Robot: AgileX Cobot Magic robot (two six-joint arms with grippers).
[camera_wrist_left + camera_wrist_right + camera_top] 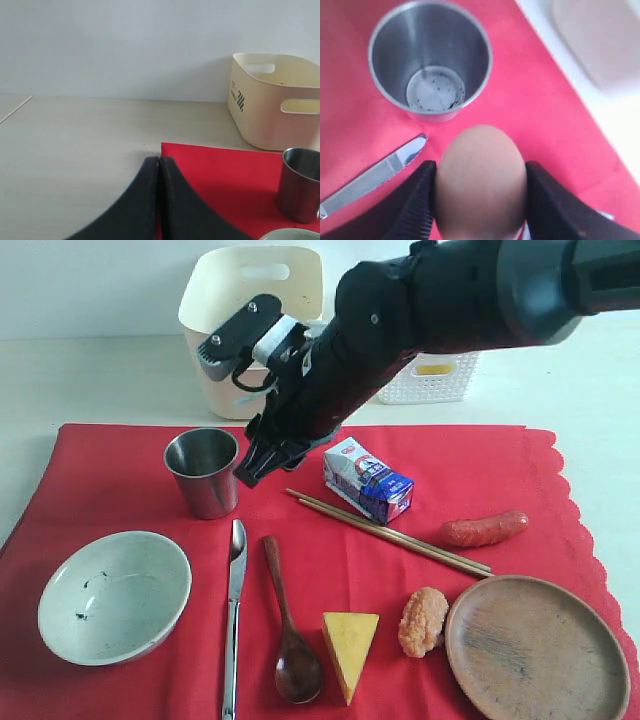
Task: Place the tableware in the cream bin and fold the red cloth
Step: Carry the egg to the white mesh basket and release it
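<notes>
My right gripper (481, 169) is shut on a tan egg (480, 180), held above the red cloth (120, 490) beside the steel cup (204, 470), which stands upright and empty. In the exterior view the egg is hidden behind the gripper (262, 462). On the cloth lie the speckled bowl (113, 595), the knife (234, 615), the wooden spoon (288, 625), the chopsticks (390, 532) and the wooden plate (535, 650). The cream bin (235, 300) stands behind the cloth. My left gripper (159, 161) is shut and empty, held well above the table, facing the cloth's corner (225, 175) side-on.
A milk carton (368, 480), a sausage (484, 529), a nugget (423, 620) and a cheese wedge (350, 645) also lie on the cloth. A white lattice basket (430, 380) stands to the right of the bin, partly behind the right arm.
</notes>
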